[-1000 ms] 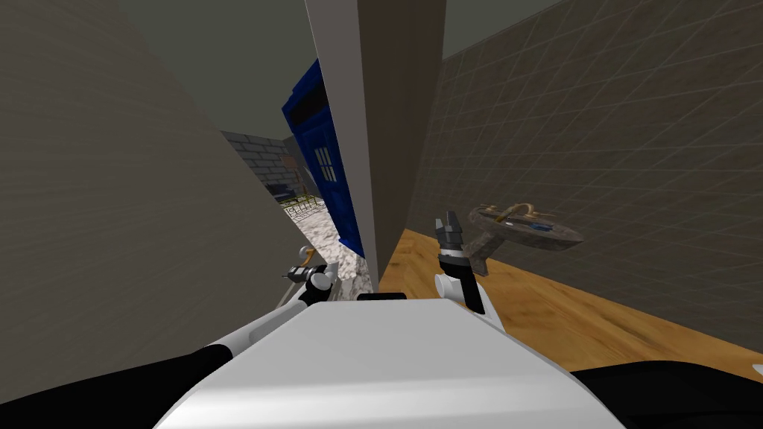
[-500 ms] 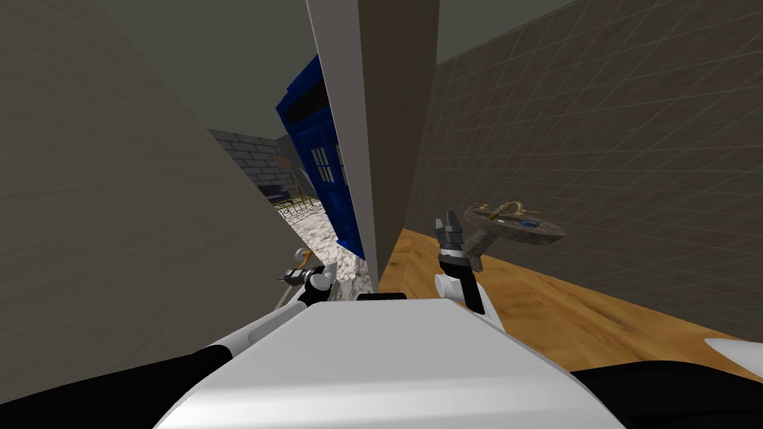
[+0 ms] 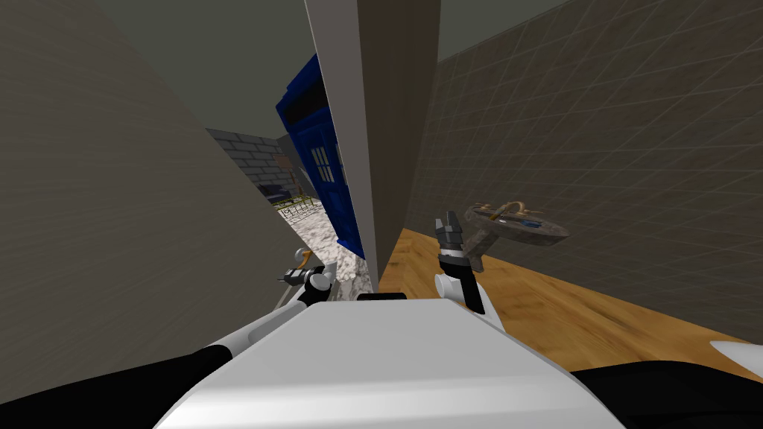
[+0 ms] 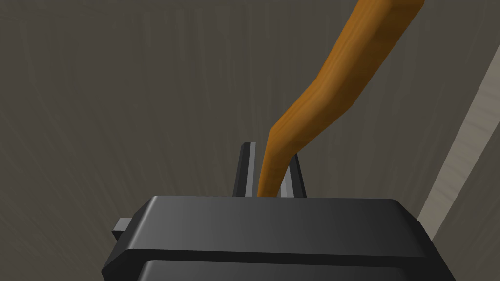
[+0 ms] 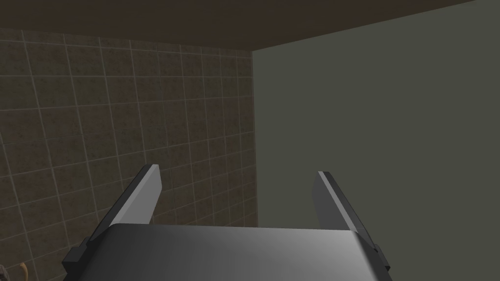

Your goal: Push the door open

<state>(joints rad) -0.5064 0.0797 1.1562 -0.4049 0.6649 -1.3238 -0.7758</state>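
The door [image 3: 112, 223] is a broad grey-brown plane on my left, standing ajar from the wall's end [image 3: 380, 149]. Its curved orange-brown lever handle [image 4: 332, 83] rises between my left gripper's fingers. My left gripper [image 4: 271, 151] is shut on the handle's lower end, with the flat door face right behind it. In the head view the left gripper [image 3: 293, 274] sits low against the door's edge. My right gripper [image 3: 449, 223] is held up beside the wall's end, and its fingers [image 5: 146, 192] stand open with nothing between them.
Through the gap I see a pale stone floor [image 3: 328, 238], a tall blue box [image 3: 320, 156] and a brick wall. On my right are a wooden floor [image 3: 581, 313], a tiled wall [image 3: 596, 134] and a pedestal washbasin with brass-coloured taps.
The whole head view has shifted slightly, so I have moved a little; the gap looks a touch wider. My left gripper keeps its hold on the handle.
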